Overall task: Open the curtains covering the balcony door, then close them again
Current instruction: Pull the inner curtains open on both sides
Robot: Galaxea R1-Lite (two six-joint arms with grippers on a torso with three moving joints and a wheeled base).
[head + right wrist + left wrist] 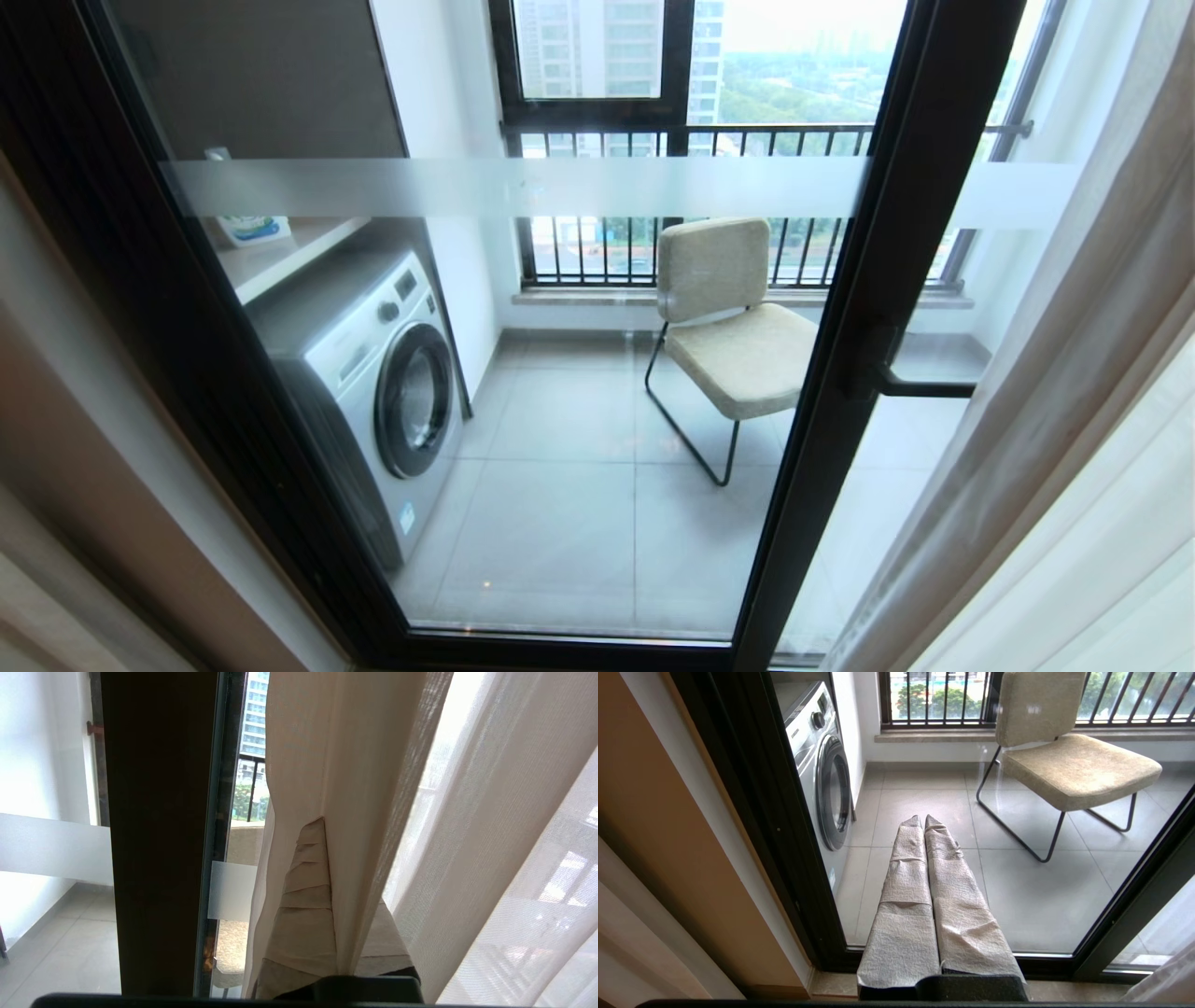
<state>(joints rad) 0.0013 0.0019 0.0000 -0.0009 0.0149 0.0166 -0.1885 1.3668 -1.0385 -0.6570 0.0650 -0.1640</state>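
Note:
The curtains hang drawn aside at the right: a cream-beige drape (1055,373) with a white sheer (1120,523) beside it. The balcony door (878,308) stands uncovered, with clear glass, a black frame, a frosted band (523,187) and a black handle (924,385). In the right wrist view my right gripper (328,833) is shut on a fold of the drape (355,788); one wrapped finger (303,891) shows, the other lies behind the cloth. The sheer (490,835) hangs next to it. My left gripper (923,819) is shut on nothing, low before the glass.
Behind the glass are a washing machine (373,373), a beige chair (738,327) on black legs, a shelf with a detergent pack (252,229), and a barred railing (691,140). The door's left frame post (752,788) and a beige wall (654,835) lie to my left.

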